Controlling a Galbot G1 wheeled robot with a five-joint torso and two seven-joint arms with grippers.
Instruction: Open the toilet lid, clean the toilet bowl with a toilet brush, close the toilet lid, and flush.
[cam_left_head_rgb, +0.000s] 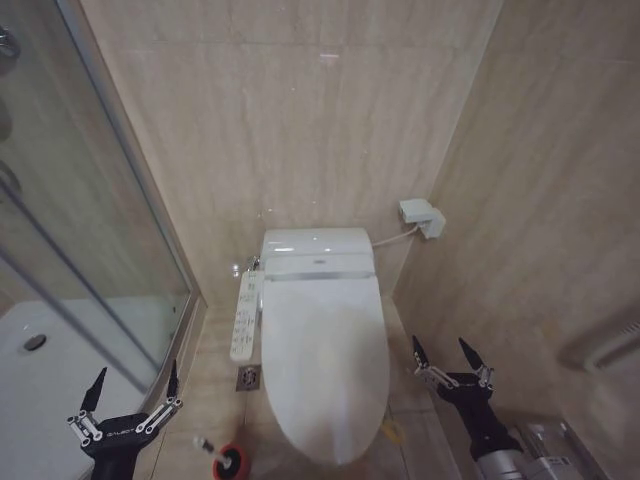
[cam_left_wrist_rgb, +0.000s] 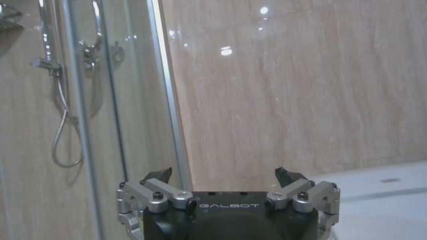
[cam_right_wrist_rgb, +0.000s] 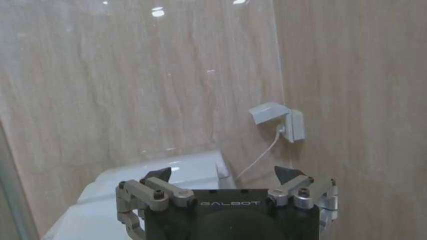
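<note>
Toilet lid (cam_left_head_rgb: 325, 350), glossy white, lies flat and closed at the centre of the head view, covering the bowl, and neither gripper touches it.

Both sets of jaws stand wide, with nothing between the fingers. The left gripper (cam_left_head_rgb: 131, 388) hovers at about 8 o'clock from the lid, well apart from it, its dark fingertips (cam_left_head_rgb: 97, 384) pointing up and away from the robot. In the left wrist view this gripper (cam_left_wrist_rgb: 227, 176) faces the beige wall, with the glass shower door (cam_left_wrist_rgb: 100, 100) and a hanging shower hose (cam_left_wrist_rgb: 61, 130) beside it. The right gripper (cam_left_head_rgb: 444, 355) hovers at about 3 o'clock from the lid, near its edge but apart from it. In the right wrist view the same gripper (cam_right_wrist_rgb: 225, 174) points toward the white back unit of the toilet (cam_right_wrist_rgb: 160, 175) and a white wall socket (cam_right_wrist_rgb: 279, 120) with a cable.

The toilet brush (cam_left_head_rgb: 208, 446) stands in its red holder (cam_left_head_rgb: 231, 463) on the floor at about 7 o'clock from the lid, between the left gripper and the toilet. A white control panel (cam_left_head_rgb: 246, 315) runs along the lid at 9 o'clock, with a floor drain (cam_left_head_rgb: 248, 377) just below it. The shower tray (cam_left_head_rgb: 60, 350) lies at the far 9 o'clock, behind the glass.
</note>
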